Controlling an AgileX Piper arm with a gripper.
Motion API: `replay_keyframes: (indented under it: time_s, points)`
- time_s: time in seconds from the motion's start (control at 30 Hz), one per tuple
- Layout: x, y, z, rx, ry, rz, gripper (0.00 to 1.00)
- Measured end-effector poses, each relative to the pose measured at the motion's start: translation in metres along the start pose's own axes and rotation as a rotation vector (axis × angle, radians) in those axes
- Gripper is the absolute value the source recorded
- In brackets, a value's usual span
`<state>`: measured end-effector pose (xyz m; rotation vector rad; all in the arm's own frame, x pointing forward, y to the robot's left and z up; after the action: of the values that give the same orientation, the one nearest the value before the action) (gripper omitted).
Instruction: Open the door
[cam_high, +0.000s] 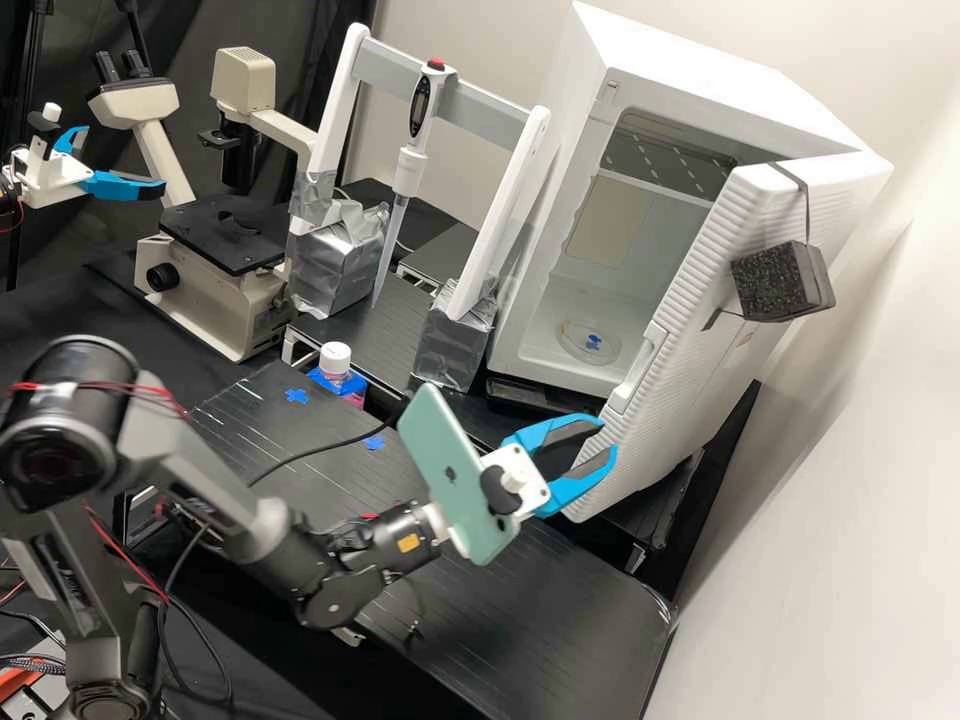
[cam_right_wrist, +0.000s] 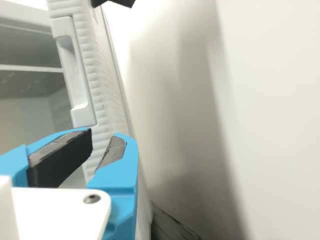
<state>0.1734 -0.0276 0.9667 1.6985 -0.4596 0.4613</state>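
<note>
My gripper (cam_high: 607, 440) is at the lower part of the white door (cam_high: 690, 330) of the box-shaped fridge or incubator (cam_high: 700, 60). The door stands well ajar, its inside exposed. The two blue fingers are parted, the lower one overlapping the door's bottom edge. The recessed handle (cam_high: 640, 368) lies above the fingertips. In the wrist view, the ribbed door edge (cam_right_wrist: 97, 85) and its handle recess (cam_right_wrist: 75, 72) lie beyond the gripper (cam_right_wrist: 105, 136); a strip of door shows between the fingers. Whether they touch it, I cannot tell.
A black block (cam_high: 775, 282) hangs on the door. A pale wall (cam_high: 830, 500) stands close by the door. Left of the cabinet are a pipette (cam_high: 407, 170) on a white stand, a microscope (cam_high: 215, 270) and a white-capped bottle (cam_high: 336, 358). A second arm (cam_high: 60, 180) shows at far left.
</note>
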Motion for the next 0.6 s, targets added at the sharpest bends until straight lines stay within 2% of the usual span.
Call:
replay_keyframes:
  time_s: [0.13, 0.3, 0.37, 0.47, 0.6]
  points:
    - [-0.029, -0.008, -0.032, -0.029, 0.105, -0.009, 1.00]
    - [-0.055, -0.032, -0.069, -0.030, 0.307, -0.128, 1.00]
    - [-0.061, -0.040, -0.077, -0.010, 0.363, -0.174, 1.00]
    - [-0.067, -0.054, -0.087, 0.057, 0.423, -0.248, 1.00]
    - [-0.068, -0.064, -0.092, 0.141, 0.448, -0.303, 1.00]
